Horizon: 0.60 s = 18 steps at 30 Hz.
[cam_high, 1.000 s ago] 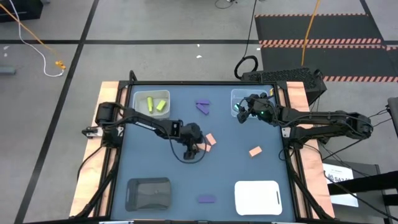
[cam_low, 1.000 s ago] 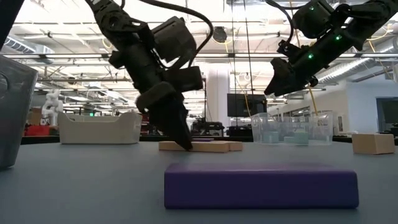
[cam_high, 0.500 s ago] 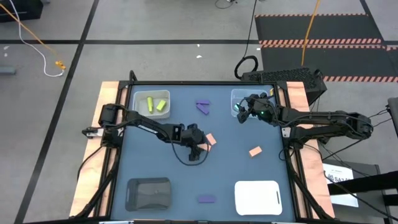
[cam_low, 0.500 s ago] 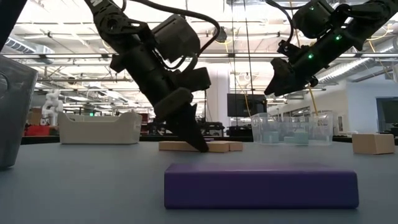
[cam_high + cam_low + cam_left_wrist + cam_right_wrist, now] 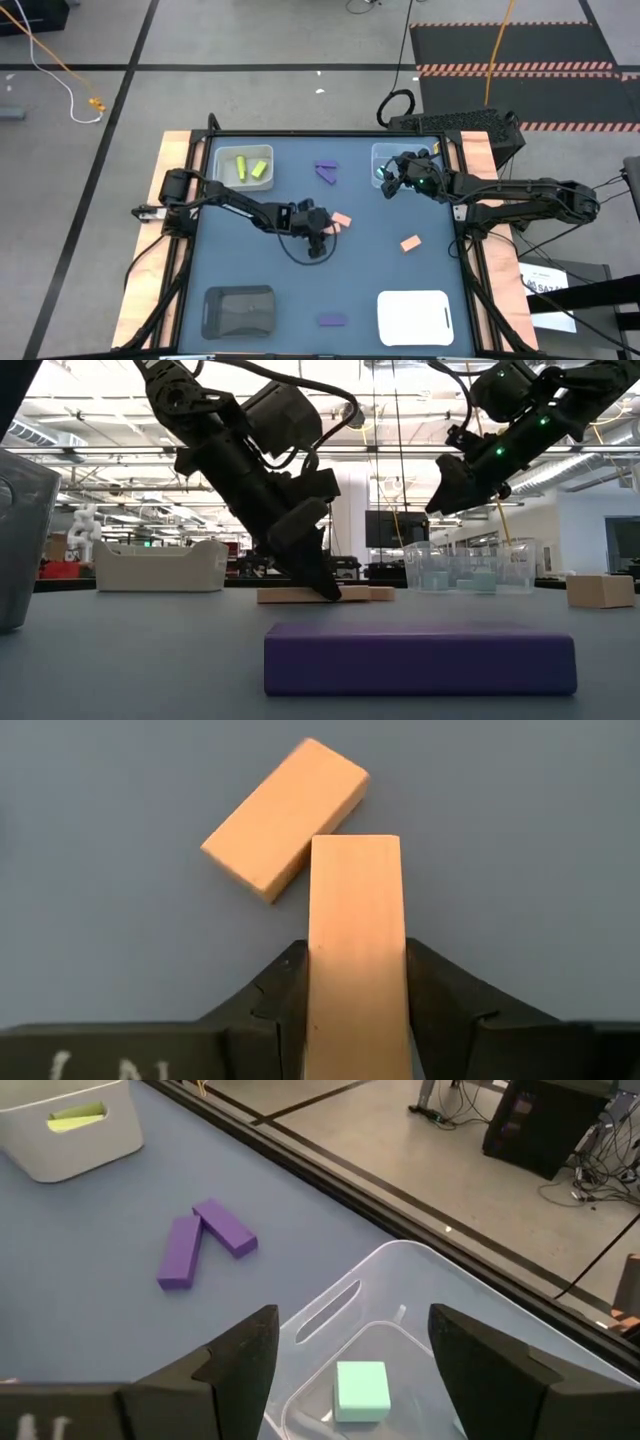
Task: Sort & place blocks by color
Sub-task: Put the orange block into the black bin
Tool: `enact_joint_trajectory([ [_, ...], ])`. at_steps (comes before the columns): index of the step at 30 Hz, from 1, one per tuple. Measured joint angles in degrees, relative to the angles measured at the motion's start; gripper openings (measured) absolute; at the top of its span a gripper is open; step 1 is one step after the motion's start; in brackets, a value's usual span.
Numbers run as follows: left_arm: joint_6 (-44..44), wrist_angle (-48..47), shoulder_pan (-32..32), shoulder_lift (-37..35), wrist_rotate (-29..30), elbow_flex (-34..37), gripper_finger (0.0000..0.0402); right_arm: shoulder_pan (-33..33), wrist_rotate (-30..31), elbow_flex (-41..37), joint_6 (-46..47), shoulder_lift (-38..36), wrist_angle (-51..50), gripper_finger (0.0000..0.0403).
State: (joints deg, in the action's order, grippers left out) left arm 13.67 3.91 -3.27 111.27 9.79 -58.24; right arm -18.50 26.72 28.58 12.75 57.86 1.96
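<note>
High view: the dark blue desk (image 5: 250, 270) is seen from above. The left gripper (image 5: 322, 236) is lowered near the desk's middle, at two salmon-orange rectangular blocks, of which only one (image 5: 341, 218) shows clearly. A third salmon-orange block (image 5: 410, 243) lies apart toward the right. Two yellow-green blocks (image 5: 250, 168) lie in a white tray (image 5: 243, 152) at the far left, two purple bars (image 5: 325, 171) lie between the far trays, and one purple bar (image 5: 332, 320) lies at the near edge between a black tray (image 5: 239, 311) and a flat white tray (image 5: 414, 316). The right gripper (image 5: 387, 183) is held over a clear plastic tray (image 5: 384, 152) at the far right.

Low view: the left gripper (image 5: 322, 585) is pressed down on a flat salmon-orange block (image 5: 290, 595) on the desk; the right gripper (image 5: 445, 495) hangs raised above the clear tray (image 5: 470, 572). The purple bar (image 5: 420, 657) fills the foreground.

Left wrist view: a salmon-orange block (image 5: 356, 955) is clamped between the two dark fingers (image 5: 275, 1010); the second block (image 5: 286, 818) lies just beyond it, slanted, its corner touching or nearly touching.

Right wrist view: the fingers (image 5: 240, 1355) are spread wide and empty above the clear tray (image 5: 440, 1290), in which a mint-teal cube (image 5: 361, 1389) rests.
</note>
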Motion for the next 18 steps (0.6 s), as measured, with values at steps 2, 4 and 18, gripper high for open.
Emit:
enact_joint_trajectory([
  [2, 0.58, 0.07, -0.08, -0.13, 2.32, 0.01, 0.0131, 0.00, 0.00, 0.00, 0.00, 0.00, 0.03, 0.0247],
  [4, 0.64, 0.27, -0.08, -0.80, 3.28, 0.04, 0.0131, 0.00, 0.00, 0.00, 0.00, -0.02, 0.01, 0.0247],
  [18, -0.22, 13.72, -0.24, -9.30, 9.89, -0.15, 0.0131, -0.02, -0.98, 0.00, -2.60, 0.02, 2.39, 0.0247],
])
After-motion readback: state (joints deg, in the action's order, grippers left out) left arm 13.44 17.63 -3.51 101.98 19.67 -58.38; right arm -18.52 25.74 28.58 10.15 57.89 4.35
